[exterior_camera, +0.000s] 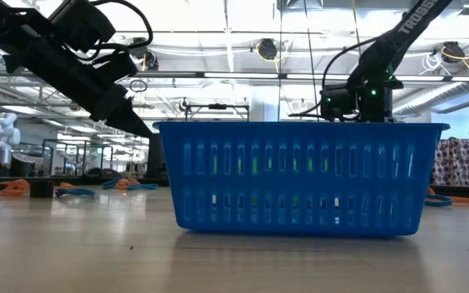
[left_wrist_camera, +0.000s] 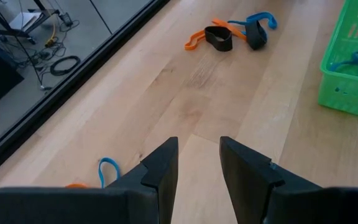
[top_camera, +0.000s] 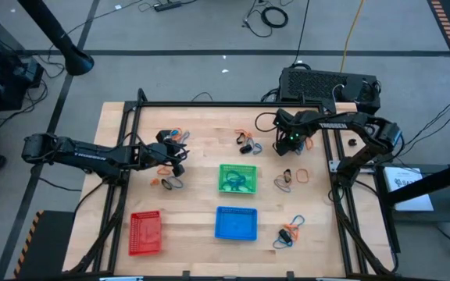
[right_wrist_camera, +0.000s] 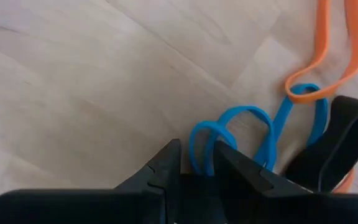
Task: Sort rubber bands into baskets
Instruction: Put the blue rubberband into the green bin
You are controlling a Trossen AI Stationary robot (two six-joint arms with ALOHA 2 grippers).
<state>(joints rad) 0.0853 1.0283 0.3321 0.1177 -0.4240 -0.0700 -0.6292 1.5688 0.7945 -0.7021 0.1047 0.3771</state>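
The right gripper (right_wrist_camera: 194, 163) was down at the table with its fingers part open around a blue rubber band (right_wrist_camera: 229, 134), which lay tangled with an orange band (right_wrist_camera: 334, 53) and a black band (right_wrist_camera: 347, 134). A slow, straight lift would best free the blue band alone before carrying it to the green basket. The left gripper (left_wrist_camera: 197, 165) hung open and empty near the green basket (left_wrist_camera: 353, 62).

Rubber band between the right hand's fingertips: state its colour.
Blue: the thin blue rubber band loop at the right hand shows best in the right wrist view.
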